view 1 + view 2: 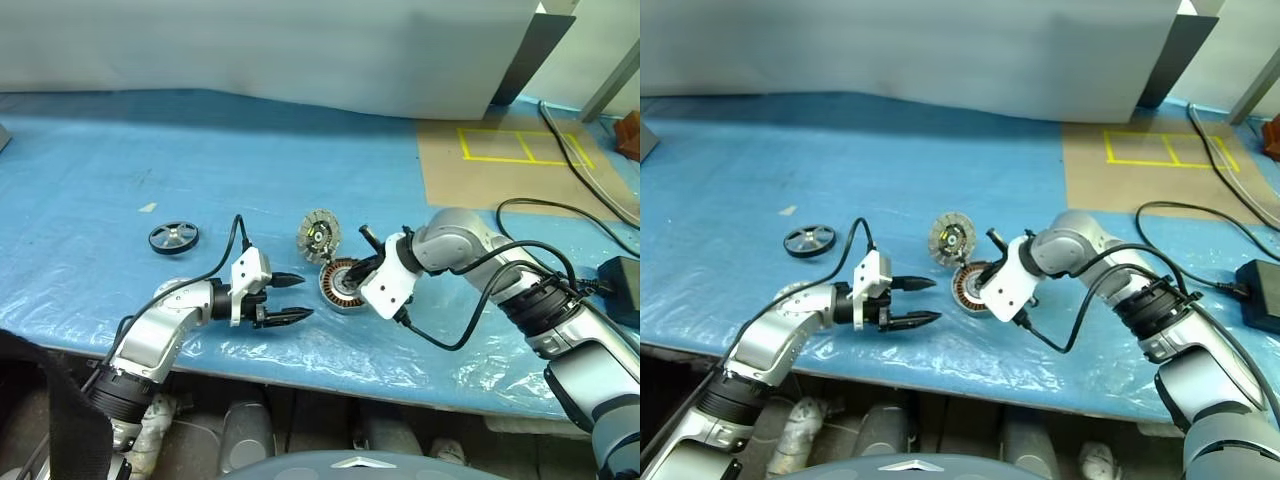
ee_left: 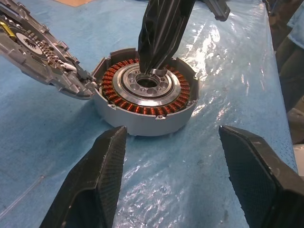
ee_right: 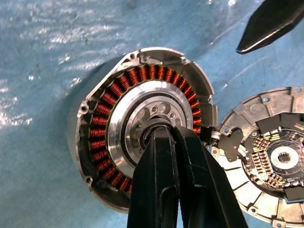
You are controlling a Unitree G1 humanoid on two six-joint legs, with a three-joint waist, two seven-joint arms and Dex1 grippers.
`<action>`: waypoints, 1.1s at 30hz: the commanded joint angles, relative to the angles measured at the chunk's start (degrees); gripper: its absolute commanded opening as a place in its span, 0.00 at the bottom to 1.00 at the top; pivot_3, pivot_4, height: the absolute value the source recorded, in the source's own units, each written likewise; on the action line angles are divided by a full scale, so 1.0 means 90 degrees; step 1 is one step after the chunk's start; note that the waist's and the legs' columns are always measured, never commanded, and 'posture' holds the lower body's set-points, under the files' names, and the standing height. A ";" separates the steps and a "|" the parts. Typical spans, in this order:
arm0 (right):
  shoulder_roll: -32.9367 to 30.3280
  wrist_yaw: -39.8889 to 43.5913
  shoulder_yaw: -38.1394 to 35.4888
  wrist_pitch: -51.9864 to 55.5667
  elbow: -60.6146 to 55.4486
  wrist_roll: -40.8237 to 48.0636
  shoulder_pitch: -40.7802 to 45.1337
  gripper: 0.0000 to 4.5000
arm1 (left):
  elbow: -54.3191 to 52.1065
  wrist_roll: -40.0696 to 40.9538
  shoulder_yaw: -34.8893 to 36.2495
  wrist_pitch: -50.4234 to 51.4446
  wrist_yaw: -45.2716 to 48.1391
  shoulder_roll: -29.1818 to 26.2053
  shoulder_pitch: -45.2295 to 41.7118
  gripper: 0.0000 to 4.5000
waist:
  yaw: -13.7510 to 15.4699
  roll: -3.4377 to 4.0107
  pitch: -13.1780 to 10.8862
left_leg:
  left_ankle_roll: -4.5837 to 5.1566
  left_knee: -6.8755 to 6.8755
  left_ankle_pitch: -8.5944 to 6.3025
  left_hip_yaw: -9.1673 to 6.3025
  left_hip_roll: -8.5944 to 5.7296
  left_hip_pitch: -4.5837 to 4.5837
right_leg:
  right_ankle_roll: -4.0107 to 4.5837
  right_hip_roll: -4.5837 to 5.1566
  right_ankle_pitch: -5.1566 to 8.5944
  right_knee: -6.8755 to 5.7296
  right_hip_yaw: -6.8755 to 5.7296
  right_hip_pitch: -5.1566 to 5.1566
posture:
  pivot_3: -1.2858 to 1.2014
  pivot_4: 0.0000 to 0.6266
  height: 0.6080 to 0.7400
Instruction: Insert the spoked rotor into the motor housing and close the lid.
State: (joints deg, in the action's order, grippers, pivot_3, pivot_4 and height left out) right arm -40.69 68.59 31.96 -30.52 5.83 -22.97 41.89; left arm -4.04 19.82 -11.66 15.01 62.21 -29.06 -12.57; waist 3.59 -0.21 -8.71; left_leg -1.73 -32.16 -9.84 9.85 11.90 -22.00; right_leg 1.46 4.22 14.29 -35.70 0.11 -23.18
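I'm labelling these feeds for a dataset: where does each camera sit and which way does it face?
Head eyes: from the head, looking forward and down at the blue table; both arms show.
Left wrist: along the open left gripper toward the motor housing.
Right wrist: down the shut right gripper into the housing.
Shared: housing and the lid.

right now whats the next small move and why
Probably lift the right tool off the housing: it is shut, tips at the hub, holding a small metal ring. The rotor lies on the table beyond the open left tool, and the lid stands open.
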 commanded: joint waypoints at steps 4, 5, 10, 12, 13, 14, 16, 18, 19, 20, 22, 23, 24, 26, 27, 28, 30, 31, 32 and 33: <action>0.0103 -0.0034 0.0136 -0.0632 0.0291 -0.0199 0.0432 0.01 | -0.0367 0.0071 0.0082 -0.0009 -0.0055 -0.0029 0.0115 0.73 | -0.0032 -0.0001 -0.0001 | 0.0000 0.0000 0.0000 0.0000 0.0000 -0.0001 | 0.0000 0.0000 0.0000 0.0001 0.0000 0.0000 | 0.52 0.24 1.00; 0.0117 -0.0048 0.0156 -0.0715 0.0364 -0.0241 0.0490 0.01 | -0.0390 0.0072 0.0084 -0.0003 -0.0071 -0.0026 0.0141 0.73 | -0.0041 -0.0001 -0.0001 | 0.0000 0.0000 0.0000 0.0000 0.0000 -0.0003 | 0.0000 0.0000 0.0000 0.0001 0.0000 -0.0001 | 0.52 0.24 1.00; 0.0146 -0.0033 0.0229 -0.0976 0.0557 -0.0297 0.0641 0.01 | -0.0457 0.0065 0.0072 0.0003 -0.0149 0.0004 0.0222 0.73 | -0.0074 -0.0004 -0.0002 | 0.0000 -0.0001 0.0000 0.0000 0.0000 -0.0006 | 0.0000 0.0000 0.0000 0.0001 -0.0001 -0.0002 | 0.52 0.24 1.00; 0.0147 -0.0024 0.0253 -0.1036 0.0587 -0.0307 0.0653 0.01 | -0.0468 0.0062 0.0061 -0.0004 -0.0172 0.0012 0.0239 0.73 | -0.0087 -0.0004 -0.0002 | 0.0001 -0.0002 0.0000 0.0000 0.0000 -0.0006 | 0.0000 0.0000 0.0000 0.0000 -0.0001 -0.0002 | 0.52 0.24 1.00; 0.0153 -0.0025 0.0264 -0.1063 0.0597 -0.0310 0.0657 0.01 | -0.0469 0.0061 0.0060 -0.0007 -0.0181 0.0016 0.0244 0.73 | -0.0098 -0.0004 -0.0003 | 0.0001 -0.0002 0.0000 0.0000 0.0000 -0.0006 | 0.0000 0.0000 0.0000 0.0001 -0.0001 -0.0002 | 0.52 0.24 1.00; 0.0156 -0.0023 0.0268 -0.1082 0.0593 -0.0308 0.0652 0.01 | -0.0478 0.0057 0.0055 -0.0010 -0.0195 0.0021 0.0254 0.73 | -0.0106 -0.0004 -0.0003 | 0.0001 -0.0001 0.0000 0.0000 0.0000 -0.0006 | 0.0000 0.0000 0.0000 0.0001 -0.0001 -0.0002 | 0.52 0.24 1.00; 0.0194 -0.0051 0.0276 -0.1113 0.0612 -0.0339 0.0663 0.01 | -0.0480 0.0050 0.0048 -0.0018 -0.0208 0.0028 0.0263 0.73 | -0.0115 -0.0005 -0.0003 | 0.0001 -0.0001 0.0000 0.0000 0.0001 -0.0005 | 0.0000 0.0000 0.0000 0.0001 -0.0001 -0.0002 | 0.52 0.24 1.00; 0.0262 -0.0165 0.0280 -0.1179 0.0701 -0.0456 0.0718 0.01 | -0.0481 0.0043 0.0042 -0.0025 -0.0221 0.0036 0.0270 0.73 | -0.0122 -0.0005 -0.0003 | 0.0001 -0.0001 0.0000 0.0000 0.0000 -0.0005 | 0.0000 0.0000 0.0000 0.0000 -0.0001 -0.0002 | 0.52 0.24 1.00; 0.0282 -0.0199 0.0280 -0.1208 0.0743 -0.0501 0.0741 0.01 | -0.0485 0.0042 0.0038 -0.0024 -0.0227 0.0040 0.0275 0.73 | -0.0124 -0.0005 -0.0003 | 0.0001 -0.0002 0.0000 0.0000 0.0000 -0.0005 | 0.0000 0.0000 0.0000 0.0000 -0.0001 -0.0002 | 0.52 0.24 1.00; 0.0303 -0.0215 0.0278 -0.1226 0.0787 -0.0524 0.0765 0.01 | -0.0487 0.0046 0.0038 -0.0024 -0.0231 0.0043 0.0278 0.73 | -0.0127 -0.0005 -0.0003 | 0.0001 -0.0002 0.0000 0.0000 0.0000 -0.0005 | 0.0001 0.0000 0.0000 -0.0001 -0.0001 -0.0002 | 0.52 0.24 1.00; 0.0330 -0.0218 0.0275 -0.1245 0.0840 -0.0535 0.0802 0.01 | -0.0493 0.0046 0.0036 -0.0020 -0.0235 0.0042 0.0280 0.73 | -0.0127 -0.0006 -0.0003 | 0.0001 -0.0003 0.0000 0.0000 0.0000 -0.0005 | 0.0000 0.0000 0.0000 -0.0001 -0.0001 -0.0002 | 0.52 0.24 1.00; 0.0340 -0.0226 0.0276 -0.1262 0.0862 -0.0554 0.0826 0.01 | -0.0495 0.0040 0.0033 -0.0022 -0.0237 0.0038 0.0281 0.73 | -0.0127 -0.0006 -0.0004 | 0.0001 -0.0003 0.0000 0.0000 0.0000 -0.0006 | 0.0001 0.0000 0.0000 -0.0001 -0.0001 -0.0002 | 0.52 0.24 1.00; 0.0346 -0.0226 0.0275 -0.1275 0.0878 -0.0560 0.0844 0.01 | -0.0497 0.0034 0.0028 -0.0022 -0.0243 0.0038 0.0285 0.73 | -0.0127 -0.0007 -0.0004 | 0.0001 -0.0003 0.0000 0.0000 0.0000 -0.0006 | 0.0000 0.0000 0.0000 0.0000 -0.0001 -0.0002 | 0.52 0.24 1.00; 0.0363 -0.0226 0.0278 -0.1293 0.0912 -0.0572 0.0869 0.01 | -0.0489 0.0028 0.0024 -0.0030 -0.0246 0.0037 0.0287 0.73 | -0.0128 -0.0009 -0.0005 | 0.0001 -0.0003 0.0000 0.0000 0.0000 -0.0006 | 0.0001 0.0000 0.0000 0.0000 -0.0001 -0.0002 | 0.52 0.24 1.00; 0.0370 -0.0236 0.0284 -0.1309 0.0931 -0.0591 0.0867 0.01 | -0.0492 0.0028 0.0019 -0.0029 -0.0250 0.0040 0.0290 0.73 | -0.0129 -0.0009 -0.0006 | 0.0001 -0.0003 0.0000 0.0000 0.0000 -0.0006 | 0.0001 0.0000 0.0000 0.0000 -0.0001 -0.0002 | 0.52 0.24 1.00; 0.0377 -0.0234 0.0294 -0.1317 0.0942 -0.0600 0.0856 0.01 | -0.0494 0.0030 0.0017 -0.0030 -0.0253 0.0040 0.0292 0.73 | -0.0129 -0.0010 -0.0006 | 0.0001 -0.0003 0.0000 0.0000 0.0000 -0.0006 | 0.0001 0.0000 0.0000 -0.0001 -0.0001 -0.0002 | 0.52 0.24 1.00; 0.0374 -0.0222 0.0313 -0.1342 0.0918 -0.0603 0.0810 0.01 | -0.0504 0.0031 0.0016 -0.0030 -0.0261 0.0041 0.0302 0.73 | -0.0128 -0.0010 -0.0006 | 0.0001 -0.0005 0.0000 0.0000 0.0000 -0.0005 | 0.0001 0.0000 0.0000 -0.0002 -0.0001 -0.0002 | 0.52 0.24 1.00; 0.0375 -0.0215 0.0314 -0.1344 0.0884 -0.0591 0.0784 0.01 | -0.0515 0.0035 0.0016 -0.0024 -0.0267 0.0042 0.0311 0.73 | -0.0128 -0.0010 -0.0006 | 0.0001 -0.0005 0.0000 0.0000 0.0000 -0.0005 | 0.0001 0.0000 0.0000 -0.0002 -0.0001 -0.0001 | 0.52 0.24 1.00; 0.0381 -0.0208 0.0315 -0.1343 0.0862 -0.0586 0.0775 0.01 | -0.0521 0.0035 0.0017 -0.0023 -0.0269 0.0041 0.0316 0.73 | -0.0128 -0.0011 -0.0006 | 0.0001 -0.0005 0.0000 0.0000 0.0000 -0.0005 | 0.0001 0.0000 0.0000 -0.0002 -0.0001 -0.0001 | 0.52 0.24 1.00; 0.0390 -0.0206 0.0315 -0.1340 0.0853 -0.0586 0.0778 0.01 | -0.0524 0.0035 0.0018 -0.0022 -0.0270 0.0038 0.0319 0.73 | -0.0129 -0.0011 -0.0006 | 0.0001 -0.0005 0.0000 0.0000 0.0000 -0.0005 | 0.0001 0.0000 0.0000 -0.0002 -0.0001 -0.0001 | 0.52 0.24 1.00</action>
State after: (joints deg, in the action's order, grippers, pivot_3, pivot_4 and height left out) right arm -37.40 67.10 34.53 -42.05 14.61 -28.26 48.29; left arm -6.57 19.88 -11.70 15.43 59.78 -28.75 -9.90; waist 2.43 -0.30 -8.77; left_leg -1.72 -32.20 -9.84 9.85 11.90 -22.05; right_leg 1.47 4.22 14.29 -35.71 0.11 -23.19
